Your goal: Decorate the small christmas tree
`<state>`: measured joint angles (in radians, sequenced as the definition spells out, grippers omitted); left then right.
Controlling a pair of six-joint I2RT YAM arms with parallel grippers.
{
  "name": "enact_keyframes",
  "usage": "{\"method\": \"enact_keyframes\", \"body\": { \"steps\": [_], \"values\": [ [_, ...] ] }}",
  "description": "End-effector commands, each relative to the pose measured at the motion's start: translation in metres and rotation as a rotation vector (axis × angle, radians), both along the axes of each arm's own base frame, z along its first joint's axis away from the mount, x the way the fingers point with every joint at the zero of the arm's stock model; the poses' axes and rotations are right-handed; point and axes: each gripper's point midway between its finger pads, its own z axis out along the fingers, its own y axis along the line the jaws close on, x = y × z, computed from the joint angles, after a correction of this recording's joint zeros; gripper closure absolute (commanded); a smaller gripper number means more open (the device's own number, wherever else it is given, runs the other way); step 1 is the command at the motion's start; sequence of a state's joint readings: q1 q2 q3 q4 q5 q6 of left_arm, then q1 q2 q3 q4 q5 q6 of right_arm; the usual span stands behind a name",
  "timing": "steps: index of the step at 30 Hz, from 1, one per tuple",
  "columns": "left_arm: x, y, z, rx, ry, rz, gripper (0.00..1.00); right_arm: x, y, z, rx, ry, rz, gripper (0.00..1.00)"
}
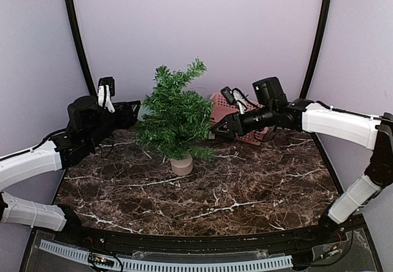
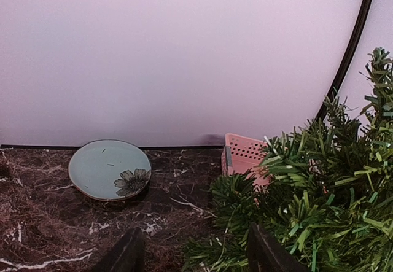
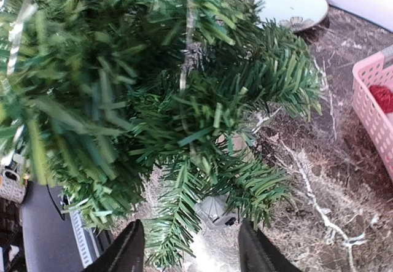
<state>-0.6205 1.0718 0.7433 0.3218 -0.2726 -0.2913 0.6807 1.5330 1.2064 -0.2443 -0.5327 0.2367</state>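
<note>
Find the small christmas tree upright at mid-table, within reach of both arms. The right gripper faces its lower branches, fingers parted and empty, near a small grey object, probably an ornament. The left gripper waits beside the tree, parted and empty. Treat the pink basket behind as your likely supply.

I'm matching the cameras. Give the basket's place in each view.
Top external: basket right of centre, at the back, beside the tree, partly hidden.
Left wrist: basket right of centre, by the back wall, behind the branches.
Right wrist: basket at the right edge, cut off.
Shared landmark: the tree.
</note>
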Motion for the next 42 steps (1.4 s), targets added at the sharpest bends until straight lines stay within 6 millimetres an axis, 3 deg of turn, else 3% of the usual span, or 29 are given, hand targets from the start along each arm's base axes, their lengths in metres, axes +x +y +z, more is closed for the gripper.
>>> {"method": "enact_keyframes", "body": {
  "steps": [1,9,13,18,21,29,35,42],
  "values": [
    [-0.006,0.004,-0.003,-0.006,0.019,-0.012,0.37,0.0,-0.008,0.02,0.021,-0.074,-0.011,0.42],
    [-0.002,0.023,-0.005,-0.096,0.075,-0.008,0.3,0.021,-0.043,0.042,0.09,-0.111,-0.096,0.35],
    [0.004,0.034,-0.006,-0.126,0.1,0.004,0.29,0.052,-0.076,0.049,0.105,-0.142,-0.206,0.35],
    [0.014,0.042,-0.008,-0.145,0.121,0.016,0.28,0.109,-0.124,0.043,0.028,-0.179,-0.405,0.36],
    [0.019,0.043,-0.008,-0.143,0.12,0.023,0.28,0.141,-0.142,0.029,-0.068,-0.194,-0.497,0.37],
    [0.031,0.038,-0.014,-0.136,0.136,0.014,0.28,0.213,-0.142,-0.027,-0.273,-0.154,-0.547,0.42],
    [0.034,0.037,-0.018,-0.14,0.144,0.008,0.28,0.252,-0.137,-0.088,-0.385,-0.101,-0.545,0.45],
    [0.034,0.039,-0.019,-0.139,0.142,0.013,0.28,0.28,-0.136,-0.118,-0.463,-0.108,-0.56,0.52]
  ]
}}
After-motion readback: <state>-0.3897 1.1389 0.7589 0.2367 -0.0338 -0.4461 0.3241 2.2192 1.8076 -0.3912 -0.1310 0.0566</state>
